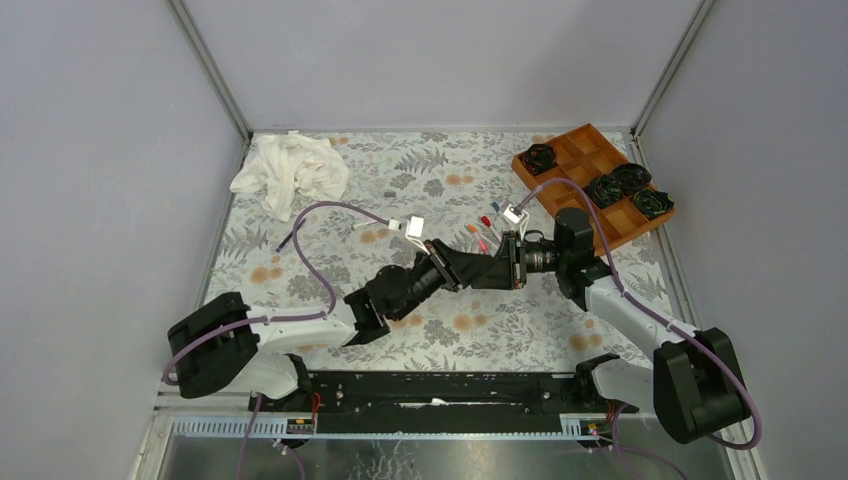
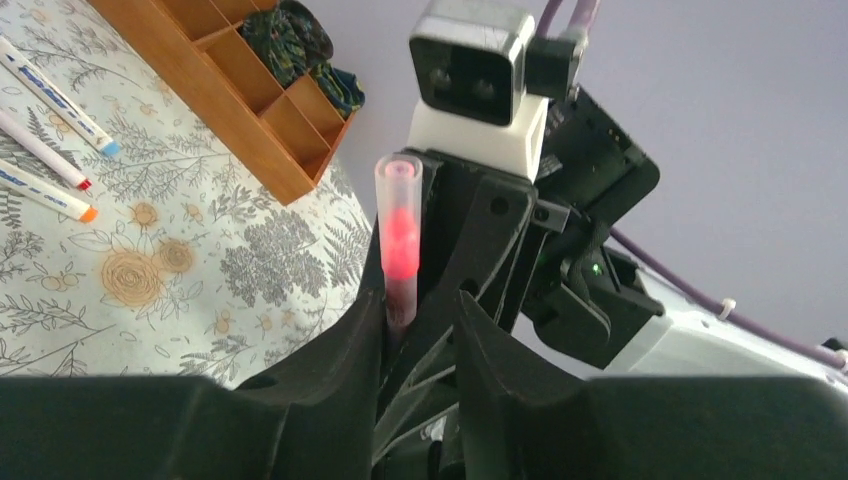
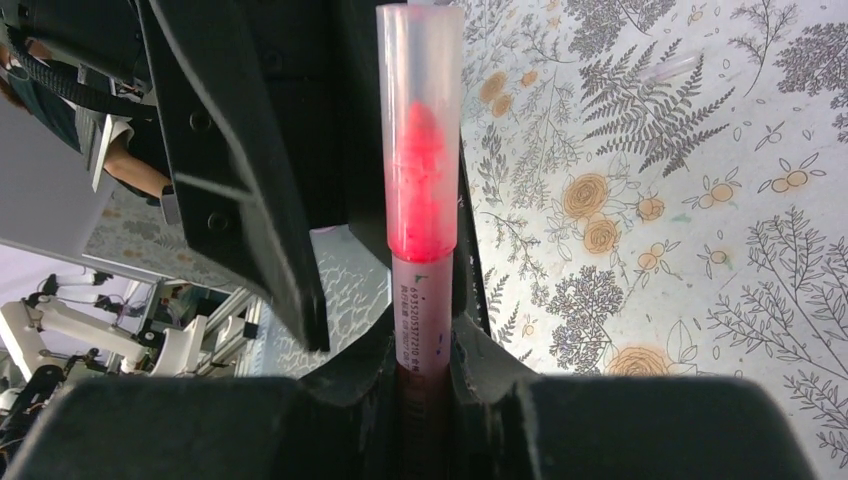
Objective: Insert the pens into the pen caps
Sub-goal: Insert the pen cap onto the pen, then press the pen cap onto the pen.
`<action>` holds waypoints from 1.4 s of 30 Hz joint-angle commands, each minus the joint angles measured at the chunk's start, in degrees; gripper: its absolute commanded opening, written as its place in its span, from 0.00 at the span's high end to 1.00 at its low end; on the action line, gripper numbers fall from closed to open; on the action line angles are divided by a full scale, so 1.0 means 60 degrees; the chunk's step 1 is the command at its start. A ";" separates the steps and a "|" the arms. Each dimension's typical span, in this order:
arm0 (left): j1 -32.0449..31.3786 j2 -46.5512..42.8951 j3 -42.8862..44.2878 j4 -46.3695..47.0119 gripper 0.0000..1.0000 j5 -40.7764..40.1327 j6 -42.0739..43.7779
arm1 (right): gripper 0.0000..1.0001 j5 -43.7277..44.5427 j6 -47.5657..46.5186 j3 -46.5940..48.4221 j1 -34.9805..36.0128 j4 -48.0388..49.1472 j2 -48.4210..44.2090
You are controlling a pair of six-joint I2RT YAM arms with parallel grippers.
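Both hands meet above the tabletop (image 1: 330, 180): the right hand (image 3: 425, 360) is clamped on the pink pen (image 3: 418, 310), whose clear cap (image 3: 420, 80) looks fully seated; the left hand (image 2: 420, 320) stands parted beside it. Three more pens (image 1: 485, 228) lie at twelve o'clock. The next move likely calls for closing the left hand on the cap.

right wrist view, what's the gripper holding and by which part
The right gripper holds a pale-barrelled pink-tipped marker pen by its barrel, below the translucent plastic cap fitted over its tip.
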 commanded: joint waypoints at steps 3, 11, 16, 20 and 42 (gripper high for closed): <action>-0.0155 -0.0429 0.0230 -0.0645 0.54 0.0378 0.0248 | 1.00 -0.0127 -0.0151 0.0413 -0.0051 0.0551 -0.0333; -0.0155 -0.2065 -0.0554 -0.0974 0.31 0.0131 0.1210 | 1.00 -0.0862 -0.0089 0.0368 -0.0051 0.1140 -0.0543; -0.0141 -0.2880 -0.0301 -0.1745 0.06 -0.0287 0.2010 | 1.00 -0.1407 0.0447 0.0268 -0.0052 0.1961 -0.0654; 0.0023 -0.2687 0.0076 -0.1756 0.01 0.0133 0.2154 | 1.00 -0.1629 0.1725 -0.0038 -0.0053 0.3690 -0.0692; 0.1049 -0.0482 0.1488 0.0160 0.26 0.1995 0.1289 | 1.00 -0.1623 0.1743 -0.0206 0.0183 0.3780 -0.0650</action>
